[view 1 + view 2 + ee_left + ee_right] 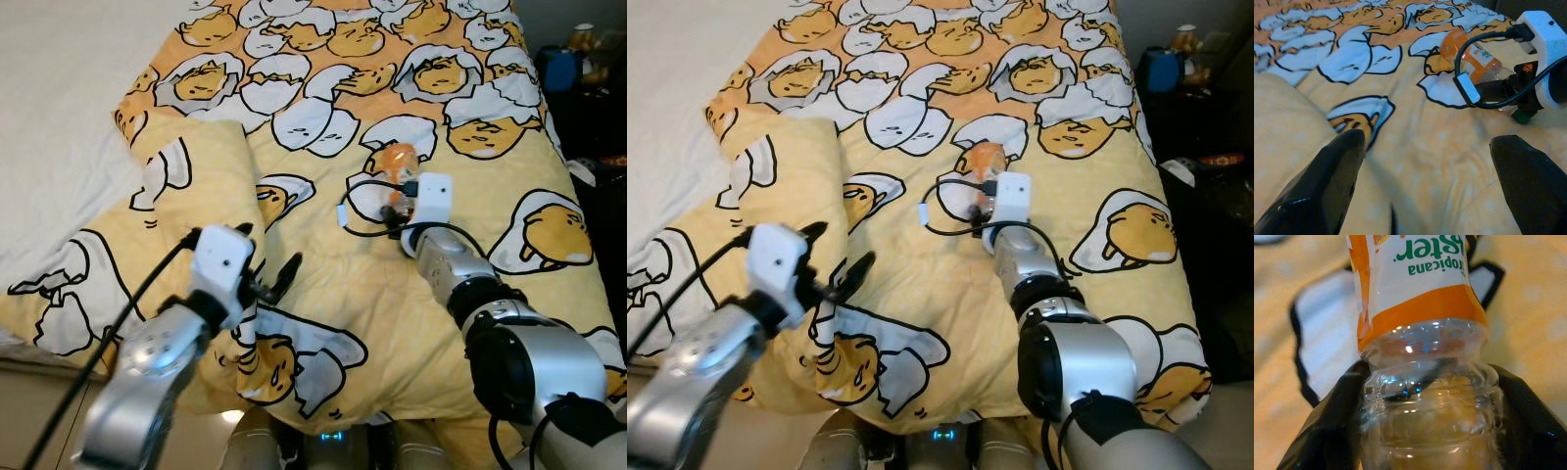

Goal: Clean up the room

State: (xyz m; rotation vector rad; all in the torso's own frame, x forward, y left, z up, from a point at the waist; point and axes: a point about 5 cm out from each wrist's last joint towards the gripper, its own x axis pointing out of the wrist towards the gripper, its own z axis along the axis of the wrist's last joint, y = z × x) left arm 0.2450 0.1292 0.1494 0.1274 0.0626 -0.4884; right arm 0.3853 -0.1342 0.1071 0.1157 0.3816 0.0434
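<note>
On the bed's yellow egg-print blanket lies a clear bottle with an orange label, the right gripper clamped around it. Nearer the foot, the left gripper hovers, fingers apart.

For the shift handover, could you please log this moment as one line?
scene: bed with egg-print duvet | right tool: shut on plastic bottle lying on duvet | left tool: open, hovering over duvet, empty
</note>
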